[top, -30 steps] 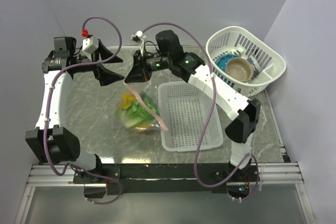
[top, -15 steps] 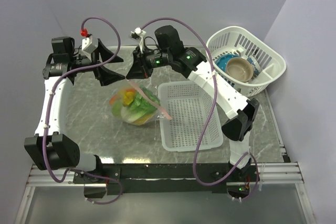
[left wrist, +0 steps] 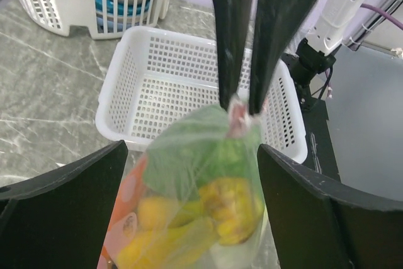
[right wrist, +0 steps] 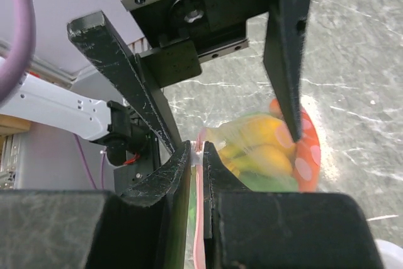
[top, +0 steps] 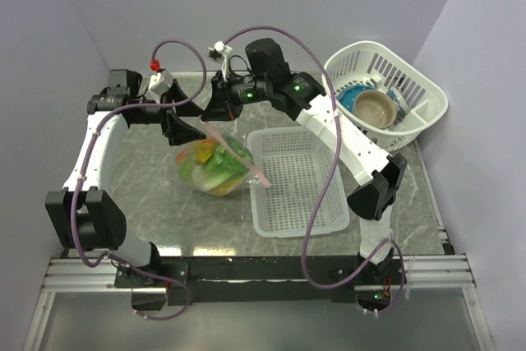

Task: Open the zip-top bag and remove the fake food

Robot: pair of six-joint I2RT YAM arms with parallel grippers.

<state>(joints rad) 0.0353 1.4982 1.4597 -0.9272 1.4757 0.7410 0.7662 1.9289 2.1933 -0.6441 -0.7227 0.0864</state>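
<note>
left gripper (top: 182, 125): left of the white perforated tray (top: 297, 232), beyond its far-left corner; jaws spread wide, one finger on each side of the bag (left wrist view (left wrist: 192, 150)). Contact with the film: cannot tell.
table (top: 140, 178): grey marbled top, carries the tray.
zip-top bag (top: 215, 163): just left of the tray's left wall, hanging from its top edge, closed, body bulging. Whether its bottom rests on the table: cannot tell. Pinkish zip strip trails down toward the tray's left rim.
fake food (top: 205, 158): all inside the bag; yellow, green and orange pieces show through the clear film (left wrist: 220, 200).
right gripper (top: 215, 113): above the tray's far-left corner, reaching leftward; jaws pressed together, pinching the bag's top edge at the pink strip (right wrist view (right wrist: 196, 152)).
tray state: upright, flat on the table, interior bare.
dish basket (top: 423, 113): right of the tray and farther back; holds a blue bowl (top: 353, 92) and a tan bowl (top: 376, 108).
</note>
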